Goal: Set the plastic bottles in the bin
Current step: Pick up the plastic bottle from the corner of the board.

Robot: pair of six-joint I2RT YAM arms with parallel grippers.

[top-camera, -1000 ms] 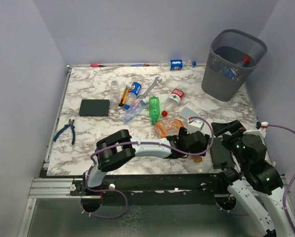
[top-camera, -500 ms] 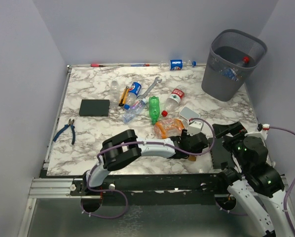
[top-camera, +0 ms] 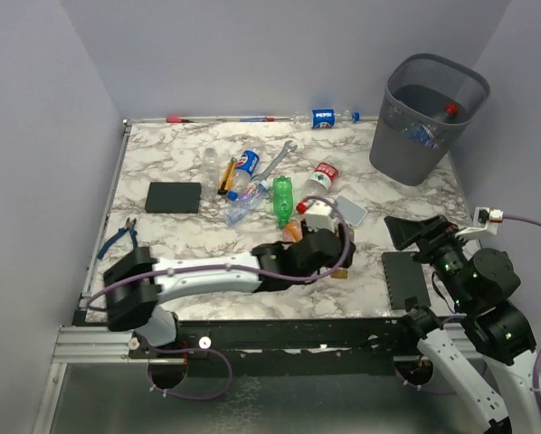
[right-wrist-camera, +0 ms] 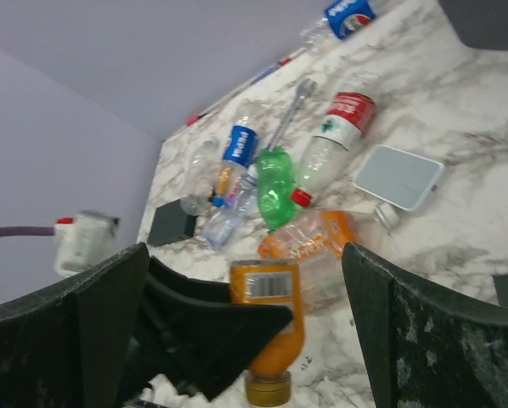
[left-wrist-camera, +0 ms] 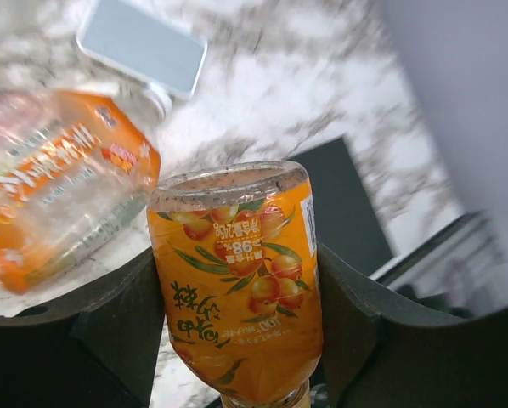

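While the L gripper point(left-wrist-camera: 235, 265) is squeezing an orange bottle point(left-wrist-camera: 237, 331) tight btw its two black fingers, the bottle's flat bottom is pointing toward the wrist cam and its cap end is pointing away from it. It's held up near the front of the table point(top-camera: 171, 154), a bit right of the middle, and it's not touching the top. Just beside it a squashed orange bottle point(left-wrist-camera: 54, 187) is lying on its side, w/ a flat grey-white pad point(left-wrist-camera: 142, 44) lying a bit past that. The R gripper point(right-wrist-camera: 245, 255) is hanging wide open w/ nothing in it, near a flat black block point(top-camera: 405, 280). More bottles are lying in a bunch mid-table: a green bottle point(top-camera: 282, 197), a red-label bottle point(top-camera: 320, 177) and a Pepsi bottle point(top-camera: 244, 166), w/ a silver wrench point(top-camera: 280, 156) lying among them. The bin point(top-camera: 406, 149) is standing at the far right corner, well apart from the held bottle, & a red-capped bottle point(top-camera: 449, 110) is lying inside it.
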